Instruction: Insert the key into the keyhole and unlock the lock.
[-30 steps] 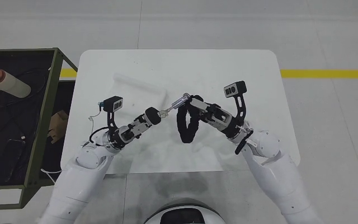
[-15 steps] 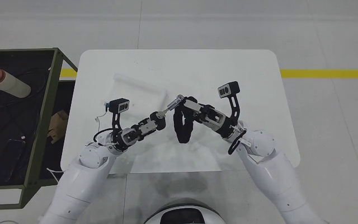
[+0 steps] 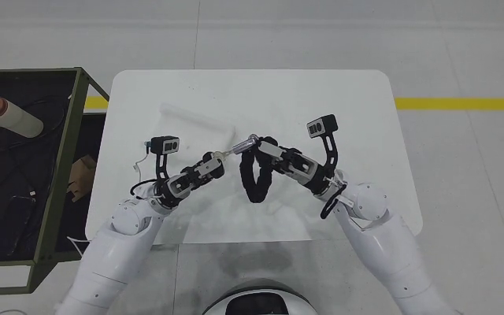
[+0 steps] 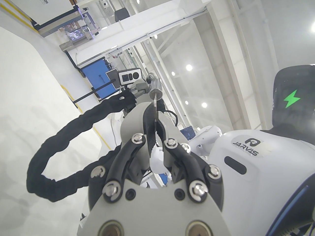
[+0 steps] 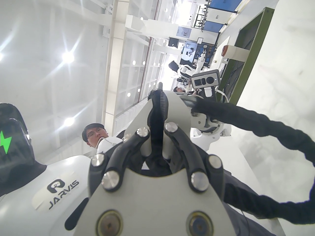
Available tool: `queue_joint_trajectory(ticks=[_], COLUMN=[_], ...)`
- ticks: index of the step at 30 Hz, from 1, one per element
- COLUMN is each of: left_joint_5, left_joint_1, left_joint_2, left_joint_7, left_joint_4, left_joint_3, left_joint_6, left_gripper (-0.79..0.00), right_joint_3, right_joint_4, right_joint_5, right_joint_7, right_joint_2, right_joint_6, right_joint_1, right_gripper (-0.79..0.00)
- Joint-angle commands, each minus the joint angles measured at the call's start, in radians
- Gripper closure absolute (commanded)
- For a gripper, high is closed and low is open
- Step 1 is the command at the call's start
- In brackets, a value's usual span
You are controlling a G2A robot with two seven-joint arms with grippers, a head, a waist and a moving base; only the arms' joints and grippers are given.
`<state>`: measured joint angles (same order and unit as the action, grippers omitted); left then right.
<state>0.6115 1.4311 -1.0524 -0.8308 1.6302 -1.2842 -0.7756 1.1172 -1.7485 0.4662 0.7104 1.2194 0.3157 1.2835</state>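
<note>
Lock and right arm slide a touch toward the left arm over the last second, while the left gripper [image 3: 213,163] pushes in, then eases back a little, and the key [image 3: 229,153] comes up into line with the barrel. Now the lock [image 3: 247,143] hangs above the middle of the table [image 3: 315,102], its silver barrel pointing at the left arm and its black cable [image 3: 253,178] looping down toward the robot. The right gripper [image 3: 271,150] is clamped on the lock at the end where the cable joins; from its wrist, the black sleeve sits squeezed between the fingers [image 5: 172,114]. Left gripper is pinched tight on the key, the blade sticking straight out past the fingertips. From the left wrist, the blade [image 4: 155,108] runs edge-on right up to the lock's round end face [image 4: 155,91], tip in the keyhole; how deep it sits, I cannot tell. Key axis and barrel axis look like one line, lock dead ahead of the left gripper. Left forearm reaches in well above the table, gripper tilted up, and the right mirrors it. Next up, by my read: a straight push along that line, then a twist.
</note>
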Motion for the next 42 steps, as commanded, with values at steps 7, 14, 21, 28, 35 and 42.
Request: queue_joint_trajectory(ticks=[7,14,21,28,35,42], left_joint_5=[-0.001,0.021,0.027,0.021,0.026,0.041], left_joint_1=[0.002,0.013,0.014,0.017,0.021,0.022], left_joint_2=[-0.004,-0.004,-0.007,-0.008,-0.007,-0.005], left_joint_7=[-0.020,-0.049,-0.058,-0.066,-0.087,-0.130], left_joint_4=[0.004,0.006,0.012,0.009,0.008,-0.003], left_joint_3=[0.007,-0.003,0.000,0.001,-0.006,-0.014], left_joint_6=[0.013,-0.008,-0.008,-0.001,-0.001,0.005], left_gripper=[0.000,0.000,0.000,0.000,0.000,0.000], right_joint_3=[-0.003,-0.008,-0.009,0.000,-0.003,-0.012], right_joint_4=[-0.005,0.004,0.022,0.015,0.018,0.027], right_joint_5=[-0.049,-0.030,0.011,0.006,-0.001,-0.015], right_joint_7=[0.001,0.011,0.010,0.026,0.029,0.026], right_joint_2=[0.001,0.002,0.006,0.004,0.004,0.006], right_joint_6=[0.014,0.004,0.017,0.010,0.007,0.006], right_joint_1=[0.004,0.006,0.005,0.012,0.013,0.005], right_gripper=[0.000,0.000,0.000,0.000,0.000,0.000])
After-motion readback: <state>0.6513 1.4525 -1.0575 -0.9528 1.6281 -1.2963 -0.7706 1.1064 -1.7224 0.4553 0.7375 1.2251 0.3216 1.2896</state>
